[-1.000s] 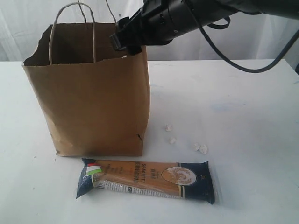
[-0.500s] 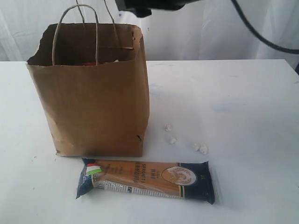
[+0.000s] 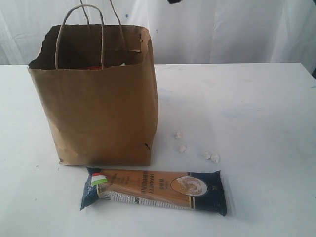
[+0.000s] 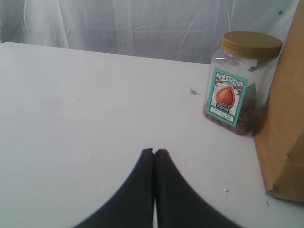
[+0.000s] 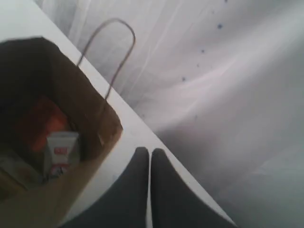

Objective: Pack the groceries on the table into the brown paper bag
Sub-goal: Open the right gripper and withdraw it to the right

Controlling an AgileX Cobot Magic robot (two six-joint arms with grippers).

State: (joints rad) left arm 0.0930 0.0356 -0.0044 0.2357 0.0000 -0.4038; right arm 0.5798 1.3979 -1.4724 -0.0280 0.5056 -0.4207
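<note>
Partly packed, the brown paper bag stands upright and open on the white table, with its two loop handles raised. Seen from above in the right wrist view, it already holds a small white carton and an orange-red package. The rest of the inside is too dark to make out.

Three things sit outside the bag. The long navy-orange spaghetti pack lies flat on the table just in front of the bag's base. A few small white lumps are scattered near the bag's front corner, between the bag and the pack's far end. The gold-lidded nut jar stands upright just beside one side wall of the bag. It shows only in the left wrist view, and whether it touches the paper is unclear.

The right gripper hangs high above the bag's rim, fingers pressed together and holding nothing. The left gripper is held level well above bare table, pointing to the left of the nut jar, fingers also pressed together and empty.

The packing looks roughly halfway done, with the jar, the pack and the lumps yet to go in.
</note>
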